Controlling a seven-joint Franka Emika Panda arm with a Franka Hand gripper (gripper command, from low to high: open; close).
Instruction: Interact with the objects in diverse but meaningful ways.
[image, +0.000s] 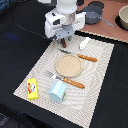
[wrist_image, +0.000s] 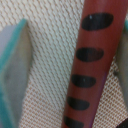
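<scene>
- Broadly, a table (image: 15, 55) with a black top fills most of the exterior view, and a salmon-coloured surface (image: 112, 32) lies along its far side at the exterior view's right.
- A pale woven placemat (image: 100, 75) lies on the table and carries nearly all the small items.
- The white robot arm (image: 62, 20) stands over the far edge of the placemat, reaching down toward it.
- A round tan wooden plate (image: 68, 65) lies flat near the middle of the placemat.
- A dark pan (image: 92, 15) and the edge of a light bowl (image: 123, 17) sit on the salmon-coloured surface, well apart from the placemat items.
- A light blue-and-white box (image: 57, 91) stands on the near part of the placemat; in the wrist view a pale slab with a teal edge shows at one side, and I cannot tell what it is.
- A fork (image: 67, 80) with a brown handle lies just beside the plate on its near side.
- A knife (image: 80, 56) with a brown handle lies just beyond the plate, its blade end near the arm.
- A yellow pack (image: 33, 88) with red-and-white print lies at the placemat's near corner, toward the exterior view's left.
- A white scoop-like piece (image: 84, 43) lies near the far edge of the placemat, at the exterior view's right of the arm.
- A reddish-brown stick (wrist_image: 90, 65) with black oval marks runs across the wrist view, close above the woven mat.
- The jaws (image: 65, 44) hang low over the mat; they are parted; whether they are closing I cannot tell.
</scene>
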